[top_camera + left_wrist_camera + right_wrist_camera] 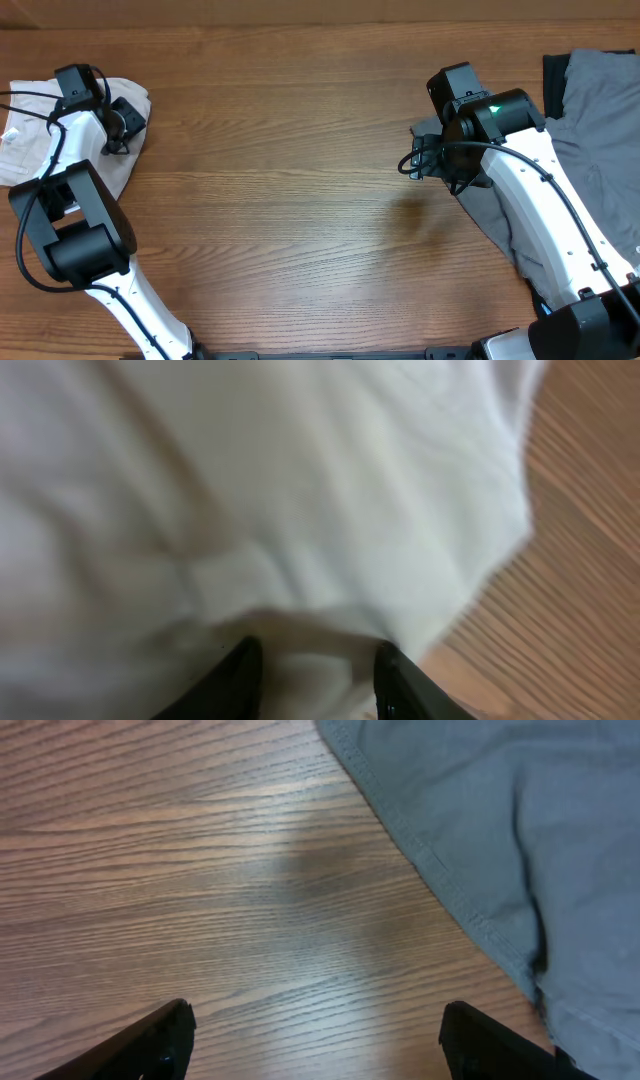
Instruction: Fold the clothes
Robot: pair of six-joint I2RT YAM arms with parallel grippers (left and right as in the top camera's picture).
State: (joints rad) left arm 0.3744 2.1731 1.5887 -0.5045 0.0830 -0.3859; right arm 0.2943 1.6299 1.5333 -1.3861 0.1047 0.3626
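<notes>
shorts (22, 135): cream, crumpled heap at the far-left edge of the table (300, 210), mostly under the left arm; not laid flat.
shorts, left wrist view (300, 490): pale cloth fills most of the frame and is blurred; bare wood shows at the right edge.
left gripper (118, 125): sits on the right edge of the shorts.
left gripper state (315, 670): fingers narrow, with a raised fold of the cream cloth between them; opening, not pinched on the shorts.
right gripper (418, 160): right half of the table, just beside the left edge of the grey garment (600, 130), well apart from the shorts.
right gripper state (315, 1040): fingers spread wide with nothing between them, over bare wood.
grey garment, right wrist view (520, 820): stitched hem runs diagonally across the upper right; the cloth lies on the table.
</notes>
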